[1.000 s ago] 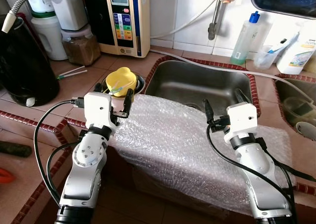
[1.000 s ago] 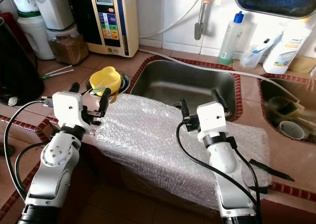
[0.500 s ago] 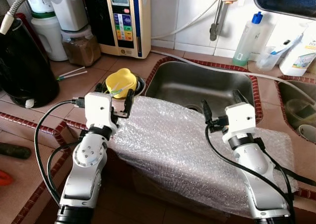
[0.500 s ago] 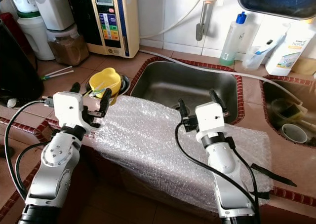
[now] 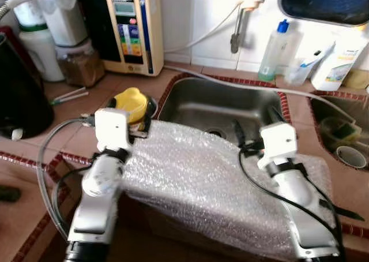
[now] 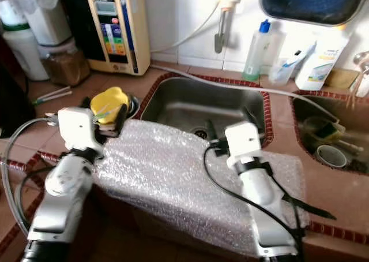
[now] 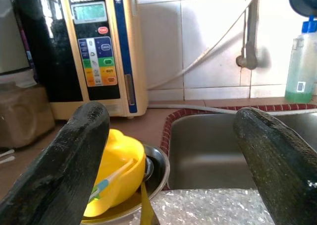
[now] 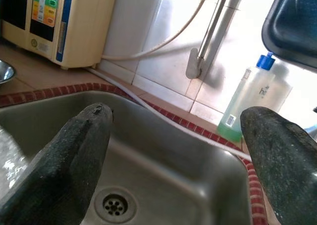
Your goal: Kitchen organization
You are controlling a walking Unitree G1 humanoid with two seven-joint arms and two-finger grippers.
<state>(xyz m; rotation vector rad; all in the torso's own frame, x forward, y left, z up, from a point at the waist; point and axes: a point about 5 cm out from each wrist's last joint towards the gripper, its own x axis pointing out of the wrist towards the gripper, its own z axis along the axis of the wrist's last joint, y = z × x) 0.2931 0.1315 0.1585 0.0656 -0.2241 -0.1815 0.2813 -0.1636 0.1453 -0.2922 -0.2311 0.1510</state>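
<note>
Both grippers stand with their fingers spread wide and hold nothing. On the robot's left side, the left gripper (image 5: 131,113) hangs over the left end of a box wrapped in bubble wrap (image 5: 202,175), very near a yellow cup (image 5: 132,102) that sits in a small steel bowl (image 7: 153,178) on the counter. In the left wrist view the two black fingers (image 7: 64,160) frame this yellow cup, and a thin stick with green on it leans out from the cup. On the other side, the right gripper (image 5: 253,129) is above the far edge of the wrapped box, near its right end, and it points toward the steel sink (image 5: 230,103). The right wrist view looks between its fingers (image 8: 79,150) down into the sink, where the drain (image 8: 113,203) is visible.

The wrapped box lies across the front edge of the tiled counter (image 5: 34,152), just before the sink, and both silver arms reach over it.

Behind the left gripper, a cream water machine (image 5: 131,28) with coloured buttons stands against the white wall tiles. A white hose (image 5: 202,34) runs from it along the wall. A clear bottle with a blue cap (image 5: 274,51) stands behind the sink, and a second basin (image 6: 328,141) with cups in it is on the right. A dark kettle (image 5: 17,100) is on the far left.
</note>
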